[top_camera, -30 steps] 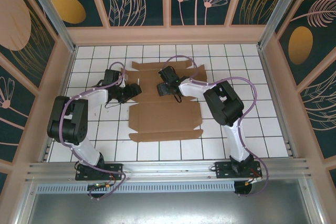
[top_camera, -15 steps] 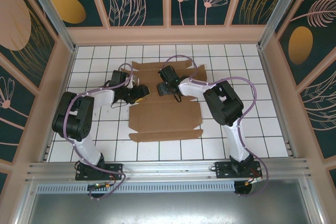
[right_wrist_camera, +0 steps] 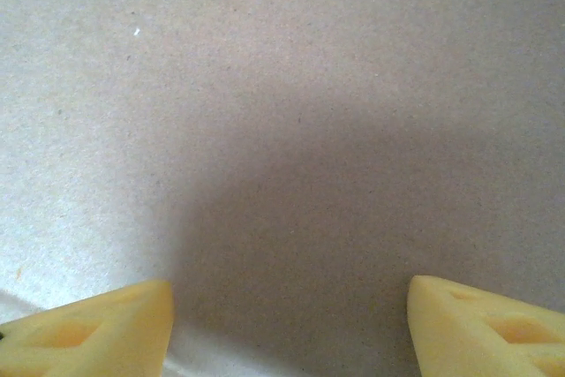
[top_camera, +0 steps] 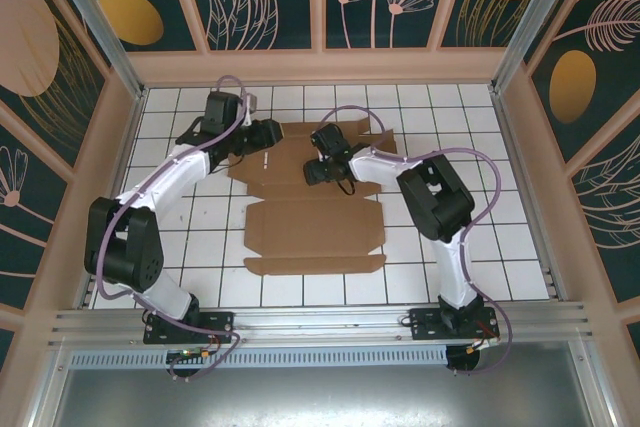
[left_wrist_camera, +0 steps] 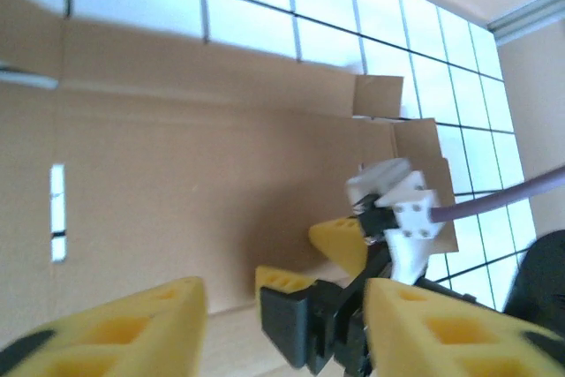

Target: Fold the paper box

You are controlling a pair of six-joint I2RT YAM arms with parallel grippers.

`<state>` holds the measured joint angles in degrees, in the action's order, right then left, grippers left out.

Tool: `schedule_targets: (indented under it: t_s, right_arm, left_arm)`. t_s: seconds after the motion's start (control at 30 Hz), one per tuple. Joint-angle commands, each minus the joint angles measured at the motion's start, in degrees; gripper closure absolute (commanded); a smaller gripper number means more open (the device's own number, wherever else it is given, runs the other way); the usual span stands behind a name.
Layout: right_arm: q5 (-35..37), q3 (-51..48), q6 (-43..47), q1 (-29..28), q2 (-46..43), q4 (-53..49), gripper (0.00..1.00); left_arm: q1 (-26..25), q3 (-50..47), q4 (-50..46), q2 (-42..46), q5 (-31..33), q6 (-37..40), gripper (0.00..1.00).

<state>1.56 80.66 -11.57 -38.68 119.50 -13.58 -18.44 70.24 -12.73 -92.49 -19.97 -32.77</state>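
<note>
The paper box [top_camera: 310, 227] lies as a flat brown cardboard sheet in the middle of the white tiled table, its flaps spread out. My left gripper [top_camera: 266, 134] hovers over the sheet's far left part, pointing right. In the left wrist view its yellow fingers [left_wrist_camera: 115, 328] stand apart with nothing between them, so the left gripper [left_wrist_camera: 282, 299] is open above the cardboard [left_wrist_camera: 194, 147]. My right gripper [top_camera: 314, 173] points down onto the far middle panel. It is open [right_wrist_camera: 291, 311], with its fingertips [right_wrist_camera: 97, 324] close to the bare cardboard [right_wrist_camera: 291, 112]. The right gripper's yellow tips [left_wrist_camera: 340, 240] also show in the left wrist view.
Pale frame walls [top_camera: 120, 147] close in the tiled table [top_camera: 500, 197] on the left, right and far sides. An aluminium rail [top_camera: 320, 322] runs along the near edge by the arm bases. Bare tiles lie left and right of the sheet.
My left arm has swung from the sheet's left middle edge toward the far left corner, and its jaws have narrowed. The right gripper has stayed put on the sheet.
</note>
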Motion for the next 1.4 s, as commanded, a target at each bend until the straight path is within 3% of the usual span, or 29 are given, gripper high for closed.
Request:
schedule_targets:
  t_s: [0.0,0.07,0.17,0.4,0.57,0.73,0.93,1.23,1.37]
  right_arm:
    - [-5.95,-2.52,-2.34,1.97,-4.55,-3.84,0.3]
    - [-8.05,-4.36,-3.27,4.12,-6.93,-1.61,0.34]
    - [-11.4,-5.56,-3.89,7.03,-8.1,0.26,0.5]
    - [-9.65,-1.26,0.6,8.96,-1.78,-2.49,1.0]
    - [-8.42,1.2,1.47,9.14,2.42,-4.72,1.0]
    - [-2.86,1.7,1.44,9.32,4.65,-7.31,0.98]
    - [2.23,-4.37,-0.29,9.5,1.89,-7.44,0.98]
    - [-0.44,-18.06,-5.48,5.41,-7.8,-4.72,0.97]
    - [-6.66,-22.4,-8.99,2.87,-10.22,-2.37,0.94]
  left_arm:
    - [-3.55,-0.12,-4.0,-1.21,2.75,1.03,0.69]
    - [-4.51,-2.36,-0.96,-2.07,1.69,-0.45,0.86]
    - [-7.21,-4.16,0.57,-4.59,2.77,-0.7,1.0]
    - [-10.22,-7.0,3.05,-13.24,4.49,-0.89,1.0]
    - [-10.22,-2.94,-2.26,-18.95,9.11,0.64,1.0]
    - [-9.89,2.03,-5.64,-23.91,12.67,1.49,1.0]
    - [-8.0,8.33,-8.18,-29.58,13.37,3.12,1.0]
    - [-7.94,25.21,-13.13,-39.3,10.54,4.45,1.0]
    - [-9.15,26.44,-13.71,-40.37,8.28,5.26,1.0]
